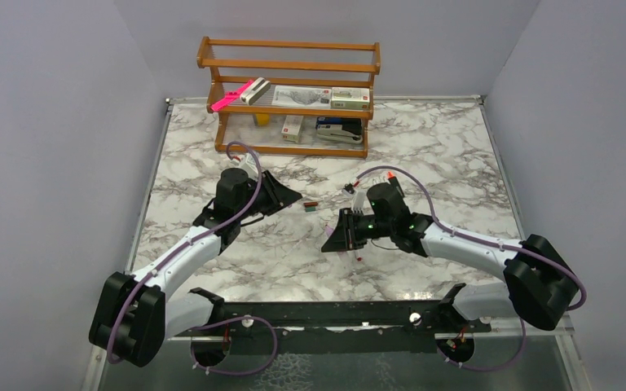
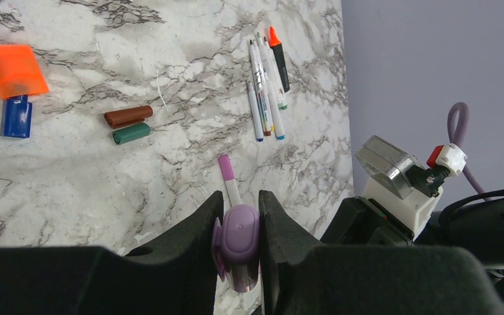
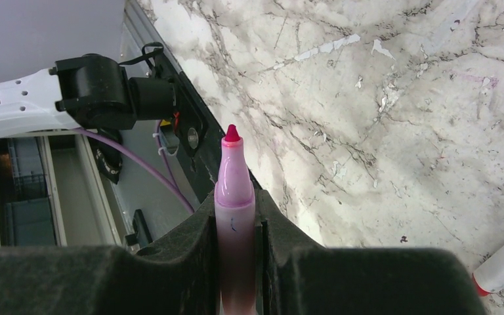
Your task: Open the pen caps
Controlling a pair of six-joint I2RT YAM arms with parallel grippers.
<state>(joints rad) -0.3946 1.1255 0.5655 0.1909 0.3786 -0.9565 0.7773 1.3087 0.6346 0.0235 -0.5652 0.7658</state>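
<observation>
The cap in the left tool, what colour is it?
Lilac. The cap shows best in the left wrist view, pinched in the left tool.

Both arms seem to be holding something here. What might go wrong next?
The right pincer holds a pink marker with its tip bare; lowered, it may smear the marble table. The lilac cap in the left pincer looks rounded and may roll once released. The brown cap and green cap lie loose; a sweeping arm may scatter them.
</observation>
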